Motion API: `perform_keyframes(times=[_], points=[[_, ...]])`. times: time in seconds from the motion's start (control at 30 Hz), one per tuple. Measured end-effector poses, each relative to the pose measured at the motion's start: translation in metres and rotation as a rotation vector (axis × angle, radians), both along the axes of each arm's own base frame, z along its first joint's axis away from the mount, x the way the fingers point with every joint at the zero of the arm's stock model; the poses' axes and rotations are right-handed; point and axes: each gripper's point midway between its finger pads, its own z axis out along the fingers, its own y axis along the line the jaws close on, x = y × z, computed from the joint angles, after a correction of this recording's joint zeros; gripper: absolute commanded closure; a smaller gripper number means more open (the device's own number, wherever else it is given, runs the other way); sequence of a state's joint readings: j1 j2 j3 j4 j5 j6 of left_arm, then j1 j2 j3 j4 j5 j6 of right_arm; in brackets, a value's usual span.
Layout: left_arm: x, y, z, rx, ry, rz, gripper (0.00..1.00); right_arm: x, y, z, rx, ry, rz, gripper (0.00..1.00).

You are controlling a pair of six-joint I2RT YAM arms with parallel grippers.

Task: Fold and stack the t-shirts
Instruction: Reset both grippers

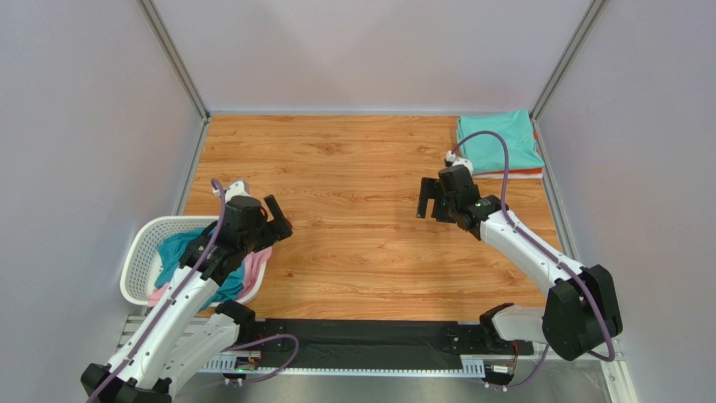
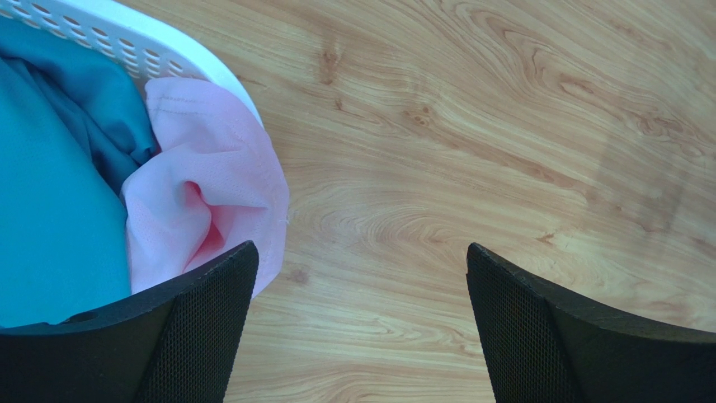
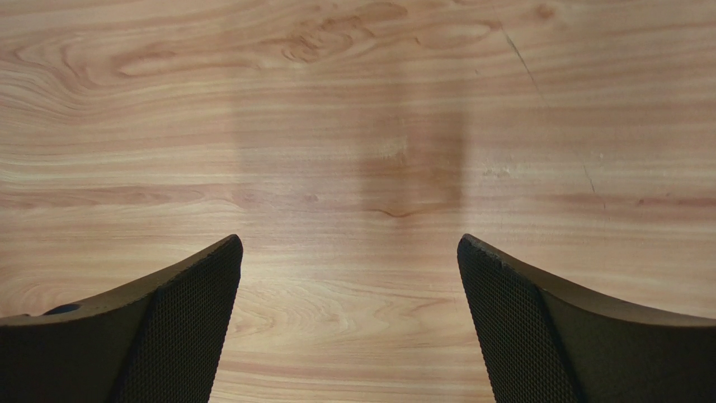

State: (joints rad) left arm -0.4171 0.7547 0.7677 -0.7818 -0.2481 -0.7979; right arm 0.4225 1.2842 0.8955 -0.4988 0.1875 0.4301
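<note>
A folded mint-teal t-shirt (image 1: 496,138) tops a stack at the table's far right corner, with an orange edge (image 1: 528,174) showing under it. A darker teal-blue t-shirt (image 1: 179,250) (image 2: 50,210) and a pink t-shirt (image 1: 257,264) (image 2: 210,193) lie crumpled in the white laundry basket (image 1: 136,256) (image 2: 126,38) at the near left; the pink one hangs over the rim. My left gripper (image 1: 280,220) (image 2: 361,269) hovers open just right of the basket, one fingertip over the pink cloth, holding nothing. My right gripper (image 1: 429,201) (image 3: 350,260) stands open over bare wood, left of the stack.
The wooden tabletop (image 1: 353,227) is bounded by grey walls on the left, back and right. The basket sits at the table's left near edge. Both arm bases and a black rail (image 1: 370,336) run along the near edge.
</note>
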Motion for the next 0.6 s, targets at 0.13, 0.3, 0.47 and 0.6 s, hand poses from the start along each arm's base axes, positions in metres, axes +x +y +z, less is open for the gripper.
perform_keyframes(times=[0.13,0.3,0.47,0.6], points=[[0.002,-0.002,0.002,-0.009,-0.013,-0.007,0.0,-0.015,-0.007,-0.023,-0.023,0.019,-0.037,0.0],[0.003,-0.003,0.003,-0.01,-0.015,-0.009,0.0,-0.021,-0.013,-0.027,-0.025,-0.018,-0.065,0.0],[0.003,-0.003,0.003,-0.01,-0.018,-0.009,0.0,-0.017,-0.015,-0.005,0.006,-0.112,-0.082,0.0],[0.003,-0.003,0.003,-0.01,-0.018,-0.01,0.0,-0.014,-0.017,0.013,0.032,-0.187,-0.092,0.0]])
